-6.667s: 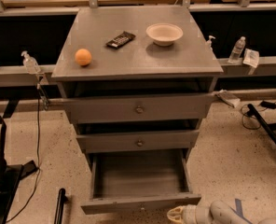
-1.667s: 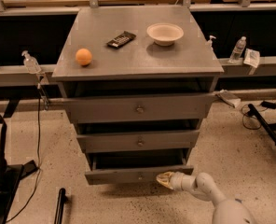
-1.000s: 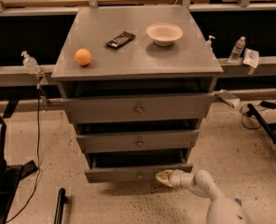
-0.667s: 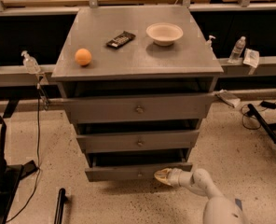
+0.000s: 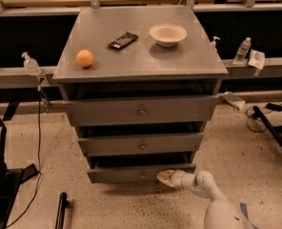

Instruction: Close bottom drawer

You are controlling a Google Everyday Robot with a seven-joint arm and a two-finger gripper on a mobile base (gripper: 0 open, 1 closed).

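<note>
The bottom drawer (image 5: pixel 126 173) is the narrowest grey front of the cabinet, low near the floor, with a small round knob at its centre. It stands out only a little from the cabinet, with a thin dark gap above it. My gripper (image 5: pixel 164 176) comes in from the lower right on a white arm and its cream tip rests against the drawer front, right of the knob. The mid-width drawer (image 5: pixel 142 144) and the widest top drawer (image 5: pixel 142 110) sit above it, each slightly out.
On the cabinet top (image 5: pixel 179 56) lie an orange (image 5: pixel 85 58), a dark snack bar (image 5: pixel 123 40) and a white bowl (image 5: pixel 167 34). Bottles (image 5: pixel 241 50) stand on a rail behind. A black stand (image 5: pixel 0 175) and cables are on the floor at left.
The bottom drawer, pulled far out at first, has been pushed in until only slightly out. My gripper has followed it inward and a little left against the front.
</note>
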